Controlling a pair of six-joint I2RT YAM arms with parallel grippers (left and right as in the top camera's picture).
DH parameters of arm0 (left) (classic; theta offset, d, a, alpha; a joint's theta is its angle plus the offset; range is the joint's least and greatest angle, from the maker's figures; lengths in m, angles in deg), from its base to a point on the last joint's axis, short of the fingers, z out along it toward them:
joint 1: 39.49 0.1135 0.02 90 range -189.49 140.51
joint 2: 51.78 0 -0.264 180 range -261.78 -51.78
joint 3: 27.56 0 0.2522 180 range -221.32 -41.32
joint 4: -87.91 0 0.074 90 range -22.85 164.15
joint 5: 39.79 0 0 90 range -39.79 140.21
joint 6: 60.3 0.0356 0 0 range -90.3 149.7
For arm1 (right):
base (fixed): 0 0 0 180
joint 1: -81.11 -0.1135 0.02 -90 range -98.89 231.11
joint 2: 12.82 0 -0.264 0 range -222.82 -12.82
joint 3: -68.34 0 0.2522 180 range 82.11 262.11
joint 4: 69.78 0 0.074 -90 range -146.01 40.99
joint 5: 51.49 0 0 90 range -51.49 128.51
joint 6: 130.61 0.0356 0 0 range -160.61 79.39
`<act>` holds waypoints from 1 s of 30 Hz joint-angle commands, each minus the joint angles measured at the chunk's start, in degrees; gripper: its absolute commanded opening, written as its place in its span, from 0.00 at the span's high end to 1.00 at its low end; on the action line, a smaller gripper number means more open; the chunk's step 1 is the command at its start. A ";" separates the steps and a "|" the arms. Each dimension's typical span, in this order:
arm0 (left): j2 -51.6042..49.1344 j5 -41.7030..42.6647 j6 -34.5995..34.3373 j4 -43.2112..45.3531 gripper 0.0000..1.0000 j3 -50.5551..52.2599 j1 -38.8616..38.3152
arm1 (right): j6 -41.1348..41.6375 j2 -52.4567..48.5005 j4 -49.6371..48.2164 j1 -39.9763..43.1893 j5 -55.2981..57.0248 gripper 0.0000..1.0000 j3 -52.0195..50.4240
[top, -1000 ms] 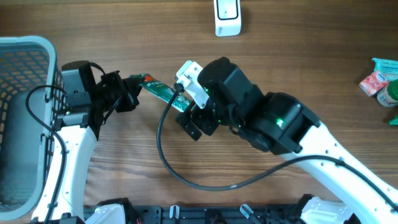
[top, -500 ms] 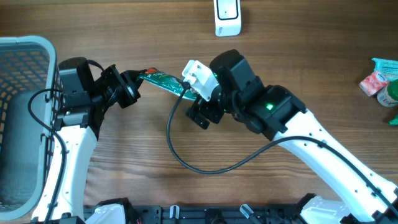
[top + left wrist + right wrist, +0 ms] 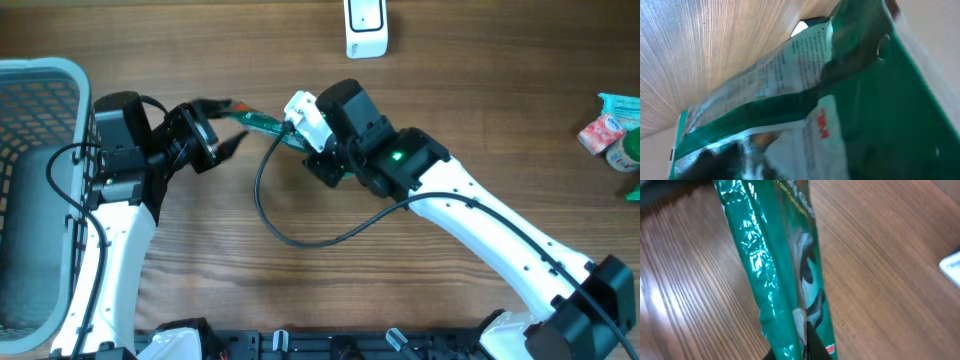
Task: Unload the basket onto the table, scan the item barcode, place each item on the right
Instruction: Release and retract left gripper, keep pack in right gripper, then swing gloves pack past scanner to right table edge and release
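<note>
Green packet (image 3: 262, 123) hangs above the table (image 3: 450, 90) between 2 arms. The right gripper (image 3: 292, 137) is clamped on 1 end, while the left gripper (image 3: 222, 125) has its jaws apart at the other, probably so the right can present it alone to the white scanner (image 3: 366, 30).

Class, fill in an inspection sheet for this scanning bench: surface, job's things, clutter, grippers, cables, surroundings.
Surface: wooden table, no spills seen.
Job's things: green packet spanning between the two arms, barcode not made out; white scanner-like device at the far edge.
Clutter: grey basket at the left; teal packet, pink packet and green-capped container at the right edge.
Grippers: left gripper open around one end of the packet; right gripper shut on the other end.
Cables: black cable loops from the right wrist above the table; second cable runs along the left arm.
Surroundings: nothing seen.
</note>
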 commanded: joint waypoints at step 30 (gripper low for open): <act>35.85 -66.03 49.03 -57.44 0.00 -0.15 -32.85 | 58.82 6.08 -25.94 35.34 -60.00 0.96 -30.14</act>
